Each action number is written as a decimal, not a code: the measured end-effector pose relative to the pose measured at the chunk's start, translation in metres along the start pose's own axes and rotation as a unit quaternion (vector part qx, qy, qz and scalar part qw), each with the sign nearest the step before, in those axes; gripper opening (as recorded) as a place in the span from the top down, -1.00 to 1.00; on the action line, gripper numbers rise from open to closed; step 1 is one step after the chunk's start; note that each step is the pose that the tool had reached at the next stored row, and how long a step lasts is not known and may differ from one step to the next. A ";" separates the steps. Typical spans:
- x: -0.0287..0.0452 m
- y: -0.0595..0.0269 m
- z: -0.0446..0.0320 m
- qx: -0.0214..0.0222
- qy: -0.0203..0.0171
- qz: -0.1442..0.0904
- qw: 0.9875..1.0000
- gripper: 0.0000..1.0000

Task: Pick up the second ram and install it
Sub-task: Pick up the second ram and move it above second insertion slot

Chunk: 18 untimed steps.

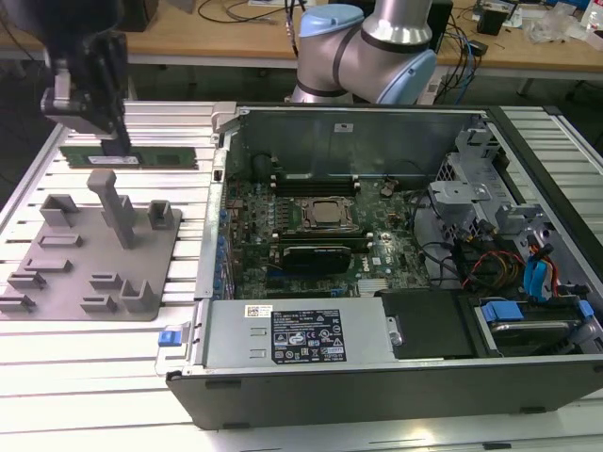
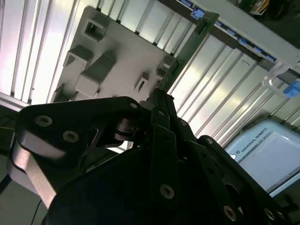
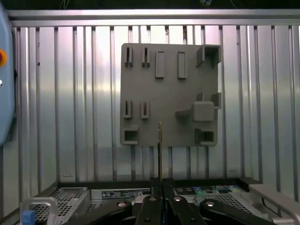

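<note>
In the exterior view, the dark end effector (image 1: 120,143) is seen gripping the second ram (image 1: 155,156). This green stick is held long edge down above the ribbed surface (image 1: 94,363), just beyond the grey fixture plate (image 1: 66,273) and to the exterior view's left of the open computer case (image 1: 339,141). It is raised clear of the surface.

In the second wrist view, the fingers (image 2: 161,122) are closed tight on the second ram (image 2: 190,44), which runs along the fixture plate's (image 2: 126,51) edge.

In the first wrist view, the second ram (image 3: 160,145) is seen edge-on, pinched at the end effector (image 3: 160,180), with the fixture plate (image 3: 164,103) beyond it.
</note>
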<state>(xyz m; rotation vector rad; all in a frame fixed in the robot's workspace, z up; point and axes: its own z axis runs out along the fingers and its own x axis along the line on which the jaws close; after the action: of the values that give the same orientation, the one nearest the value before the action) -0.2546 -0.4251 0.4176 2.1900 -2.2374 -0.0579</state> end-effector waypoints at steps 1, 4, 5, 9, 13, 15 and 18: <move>-0.0001 -0.0073 -0.0002 0.000 0.000 0.000 1.000 0.81; -0.0005 -0.0255 -0.0008 0.000 0.000 0.000 1.000 0.81; -0.0008 -0.0370 -0.0011 0.000 0.000 0.000 1.000 0.81; -0.0015 -0.0704 -0.0021 0.000 0.000 0.000 1.000 0.81; -0.0024 -0.1107 -0.0032 0.000 0.000 0.000 1.000 0.81; -0.0027 -0.1255 -0.0036 -0.001 0.000 0.000 1.000 0.81; -0.0031 -0.1414 -0.0039 -0.001 0.000 0.000 1.000 0.81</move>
<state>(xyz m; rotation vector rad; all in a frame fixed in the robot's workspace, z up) -0.1131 -0.4252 0.4168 2.1893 -2.2369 -0.0594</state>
